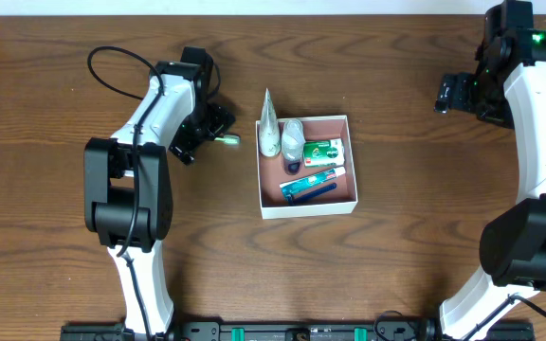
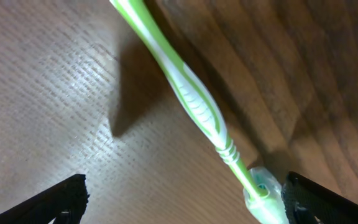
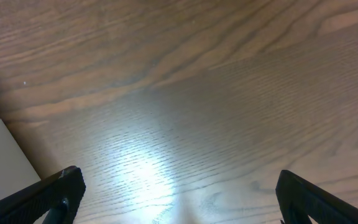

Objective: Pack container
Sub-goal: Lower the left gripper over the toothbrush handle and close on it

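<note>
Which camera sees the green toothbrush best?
The left wrist view: the toothbrush fills it, handle and head clear. Overhead shows only a small green bit of it. The right wrist view shows none of it.

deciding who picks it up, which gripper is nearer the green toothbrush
Left. The left gripper hangs open directly over the toothbrush, jaws either side of it. The right gripper, also open, is far off, beyond the opposite side of the container.
</note>
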Controlling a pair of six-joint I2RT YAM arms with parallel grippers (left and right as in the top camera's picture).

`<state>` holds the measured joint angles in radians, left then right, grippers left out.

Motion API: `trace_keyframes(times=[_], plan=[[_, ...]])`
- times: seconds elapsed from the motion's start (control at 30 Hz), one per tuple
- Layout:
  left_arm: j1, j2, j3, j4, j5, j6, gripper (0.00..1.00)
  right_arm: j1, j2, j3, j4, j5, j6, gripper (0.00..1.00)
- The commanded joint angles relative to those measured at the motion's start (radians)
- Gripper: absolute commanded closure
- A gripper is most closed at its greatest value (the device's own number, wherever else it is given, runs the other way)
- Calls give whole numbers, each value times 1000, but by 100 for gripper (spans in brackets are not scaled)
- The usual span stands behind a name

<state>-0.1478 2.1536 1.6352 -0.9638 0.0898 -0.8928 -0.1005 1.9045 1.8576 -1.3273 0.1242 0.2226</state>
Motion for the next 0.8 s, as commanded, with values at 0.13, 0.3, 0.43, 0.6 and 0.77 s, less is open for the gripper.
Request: trace_keyframes(times=[0.13, 0.3, 0.43, 0.6, 0.77], plan=[[0, 48, -48, 8, -18, 10, 1, 3, -18, 12, -1, 6, -11, 1], [0, 52, -48, 7, -11, 41, 2, 3, -18, 12, -1, 6, -11, 1], [0, 52, -50, -4, -11, 75, 9, 3, -18, 12, -1, 6, -11, 1], [0, 52, -50, -19, -12, 113, 32, 3, -18, 12, -1, 6, -11, 1], [0, 52, -50, -26, -11, 116, 55, 3, -18, 12, -1, 6, -11, 1]])
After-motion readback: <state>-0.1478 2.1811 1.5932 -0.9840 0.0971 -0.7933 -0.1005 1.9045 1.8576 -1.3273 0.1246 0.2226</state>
